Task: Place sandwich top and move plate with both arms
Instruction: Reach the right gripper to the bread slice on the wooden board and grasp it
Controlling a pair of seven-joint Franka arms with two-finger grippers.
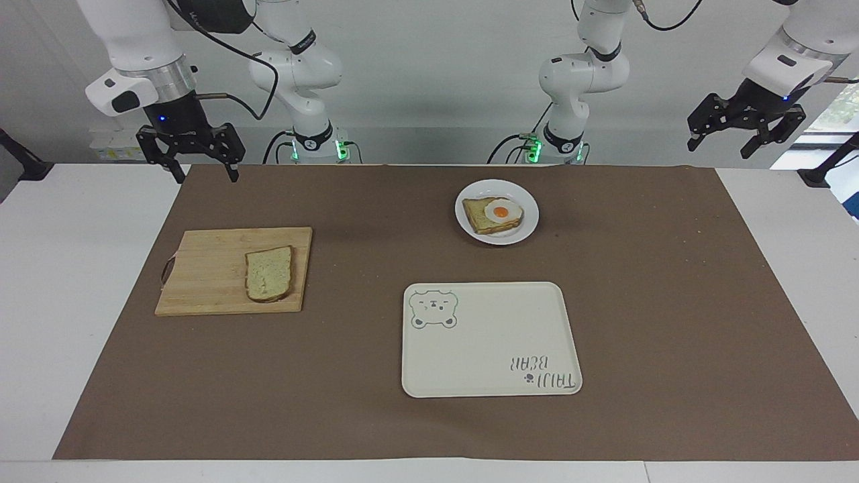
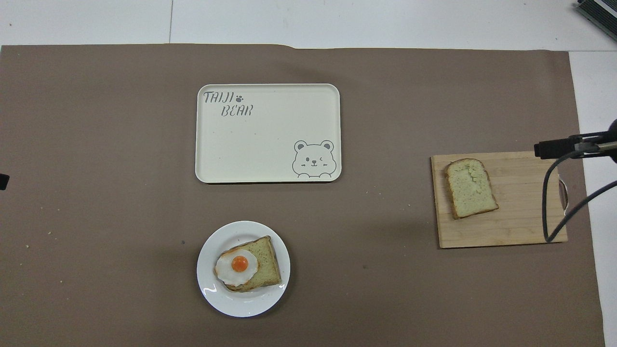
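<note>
Clock bearings are read from the middle of the brown mat (image 1: 671, 302) that covers the counter (image 1: 67, 268).

In the facing view, the right end effector (image 1: 207, 176) hangs at 10 o'clock over the mat's corner. Its fingers are spread and it is released, gripping nothing. At 9 o'clock lies a wooden cutting board (image 1: 208, 268). The sandwich top (image 1: 269, 273) lies flat on it at the board's own 3 o'clock, untouched and well apart from both arms.

Near 4 o'clock is the cream bear tray (image 1: 490, 335), whose lettering reads upside down from this side. At 1 o'clock, nearer to the robots than the tray, is the plate (image 1: 530, 215), which carries the fried-egg slice (image 1: 500, 213). At 2 o'clock the left end effector (image 1: 719, 149) waits over the bare counter past the mat. It is also released and holding nothing.

The overhead view leaves out the left set of fingers. The right end effector and its looping cable (image 2: 573, 144) come in over the board's (image 2: 520, 212) outer edge at 3 o'clock. This view does show a ragged pale patch near the rounded end of the sandwich top (image 2: 470, 188). It also shows the tray (image 2: 265, 144) at 12 o'clock with its text upright, and the plate (image 2: 207, 289) at 7 o'clock.
</note>
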